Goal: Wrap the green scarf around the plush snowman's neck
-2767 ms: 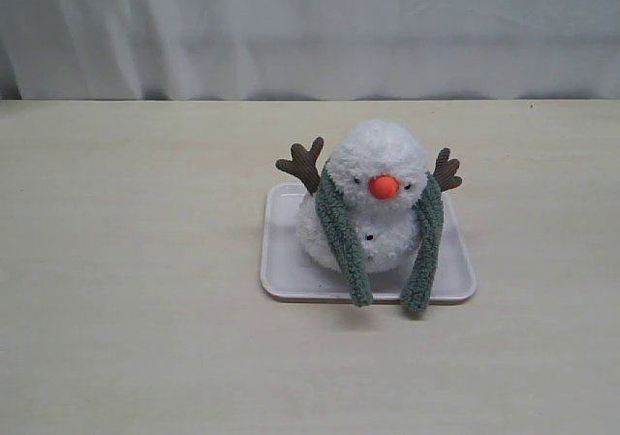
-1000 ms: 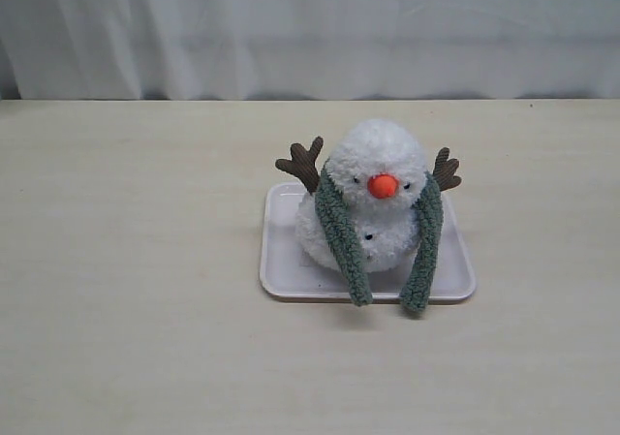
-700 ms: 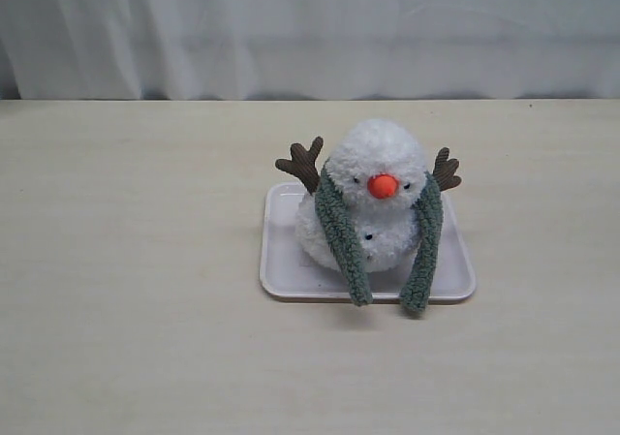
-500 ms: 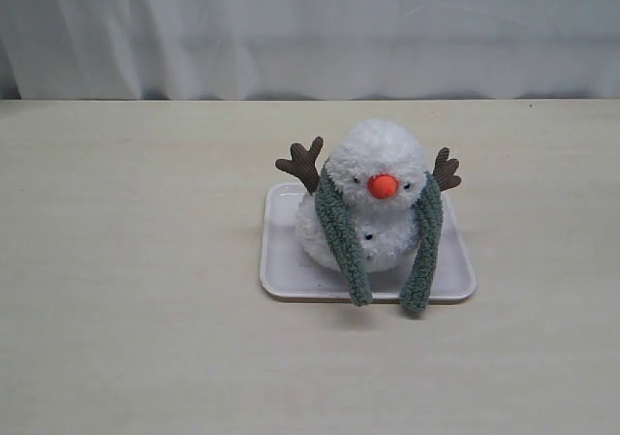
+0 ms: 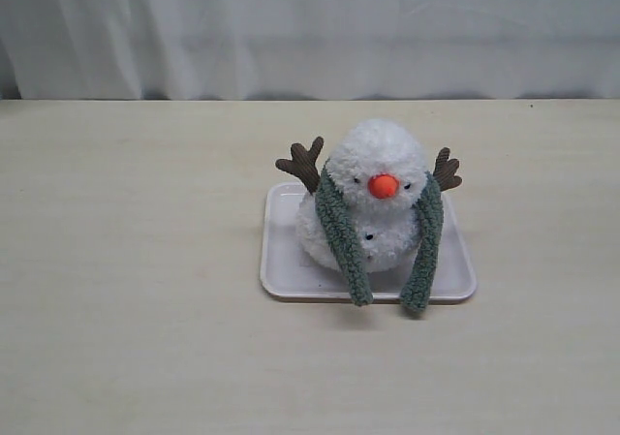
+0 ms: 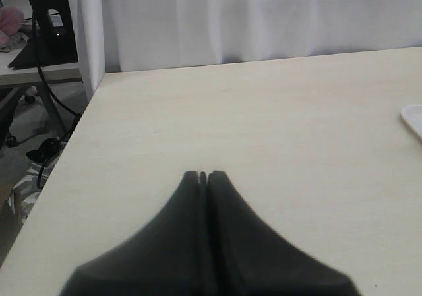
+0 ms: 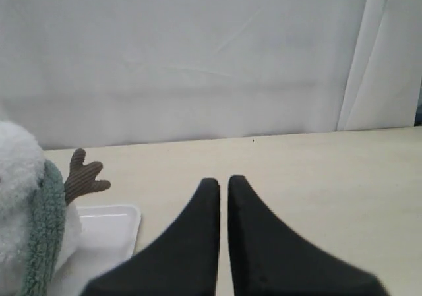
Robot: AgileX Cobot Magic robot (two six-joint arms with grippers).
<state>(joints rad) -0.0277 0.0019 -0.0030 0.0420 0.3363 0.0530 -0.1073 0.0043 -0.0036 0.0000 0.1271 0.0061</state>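
Note:
The plush snowman [image 5: 378,178] sits upright on a white tray [image 5: 286,261] in the middle of the table, orange nose facing the camera. The green scarf [image 5: 341,236] is draped round its neck, and both ends hang down the front to the tray's near rim, the other end [image 5: 423,246] on the right. Neither arm shows in the exterior view. My left gripper [image 6: 203,175] is shut and empty over bare table, far from the snowman. Shut and empty too, my right gripper [image 7: 223,180] hovers beside the tray [image 7: 112,227], with the snowman [image 7: 16,177] and scarf [image 7: 43,230] at that view's edge.
A white curtain [image 5: 310,28] closes off the back of the table. The table's corner and side edge [image 6: 86,105] show in the left wrist view, with a desk, cables and floor [image 6: 33,78] beyond it. A sliver of the tray [image 6: 414,118] appears there too.

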